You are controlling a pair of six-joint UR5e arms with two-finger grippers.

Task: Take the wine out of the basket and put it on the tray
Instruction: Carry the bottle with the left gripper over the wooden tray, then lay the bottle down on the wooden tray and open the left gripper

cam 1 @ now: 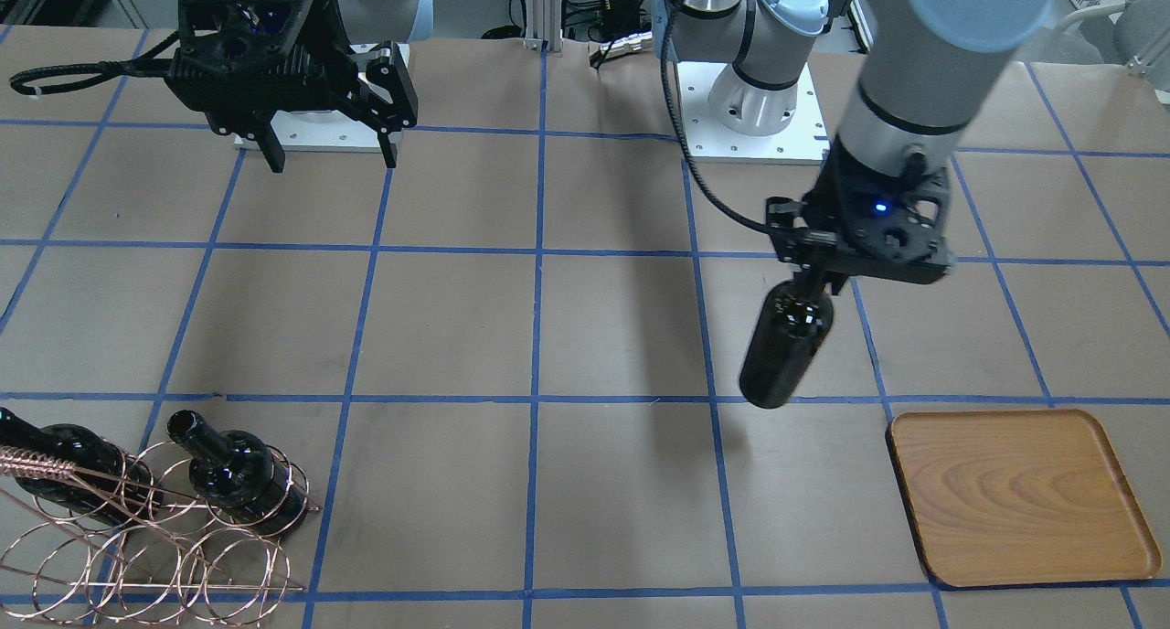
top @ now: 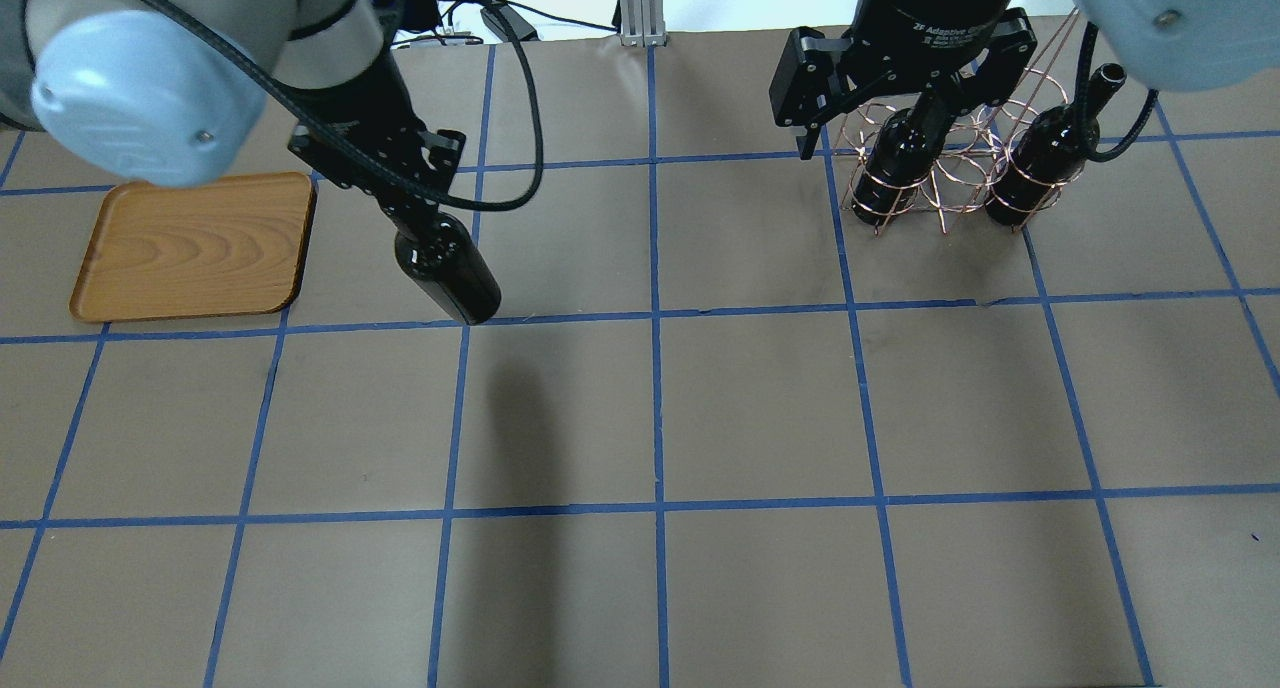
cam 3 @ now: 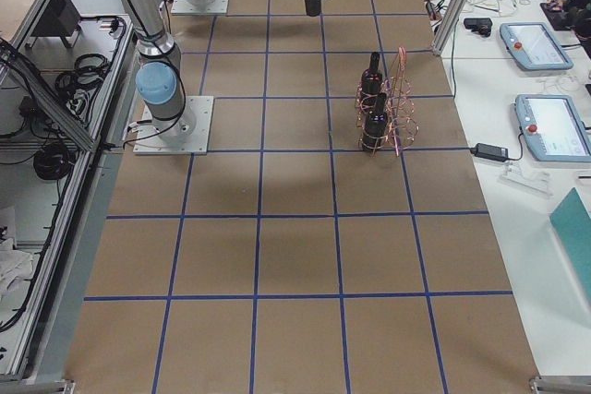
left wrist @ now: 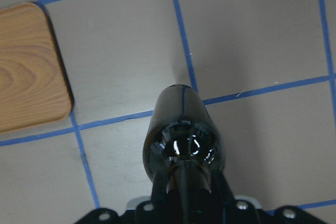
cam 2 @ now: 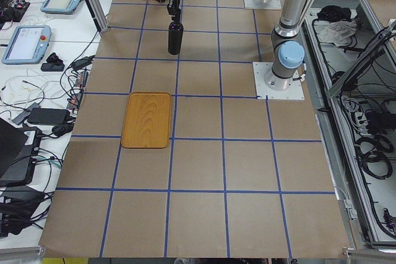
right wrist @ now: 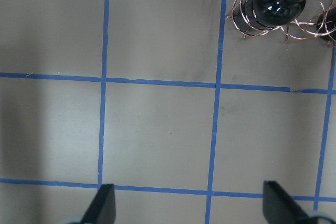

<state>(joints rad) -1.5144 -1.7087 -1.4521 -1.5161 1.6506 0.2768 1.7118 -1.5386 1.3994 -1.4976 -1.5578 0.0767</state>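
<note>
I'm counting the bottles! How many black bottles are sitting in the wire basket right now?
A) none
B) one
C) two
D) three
C: two bottles stand in the rings of the basket, while the third bottle hangs from the left gripper above the table, short of the tray.

2 grey arms [cam 1: 900, 80], pale-blue joint caps [top: 130, 98], black cables [top: 215, 53]

wine bottle [cam 1: 786, 346]: dark glass, glossy, highlights seen | basket [cam 1: 151, 556]: thin copper-toned metal wire, shiny | tray [cam 1: 1019, 496]: light wood, smooth, grain shown | table cover [cam 1: 622, 336]: brown paper, matt, lined with blue tape [cam 1: 537, 336]
</note>
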